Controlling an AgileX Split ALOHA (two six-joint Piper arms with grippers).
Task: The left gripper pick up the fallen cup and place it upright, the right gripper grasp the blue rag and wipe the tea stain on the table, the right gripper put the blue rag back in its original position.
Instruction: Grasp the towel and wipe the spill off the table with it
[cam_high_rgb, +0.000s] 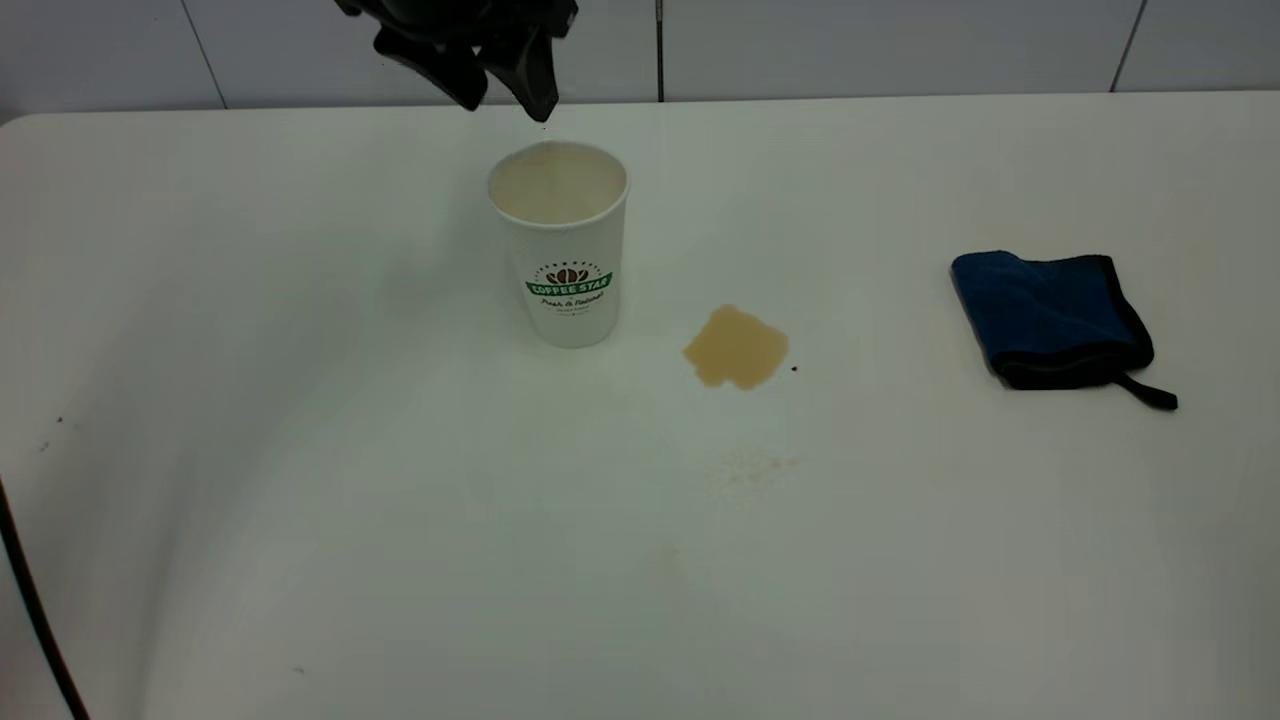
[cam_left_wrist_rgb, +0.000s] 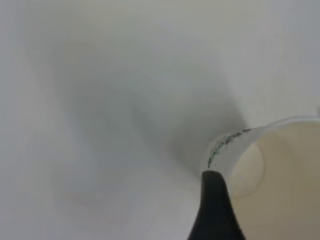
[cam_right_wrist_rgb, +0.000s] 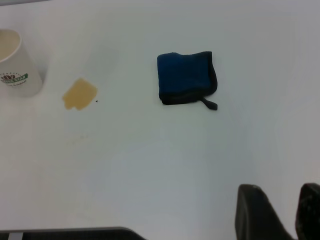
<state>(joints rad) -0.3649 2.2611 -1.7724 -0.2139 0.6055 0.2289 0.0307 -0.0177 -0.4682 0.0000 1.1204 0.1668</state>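
White paper cup (cam_high_rgb: 562, 245) stands upright on the table (cam_high_rgb: 400, 500), mouth up, long axis vertical, just below the left gripper's (cam_high_rgb: 505, 95) parted, empty fingers. Tan tea stain (cam_high_rgb: 736, 347) lies beside it; the folded blue rag (cam_high_rgb: 1050, 318) lies farther off. Right gripper (cam_right_wrist_rgb: 282, 212) hovers apart, fingers narrowly open.

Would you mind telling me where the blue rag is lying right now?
In the exterior view the blue rag lies folded on the right side of the table, untouched, well to the right of the tea stain and the upright cup.
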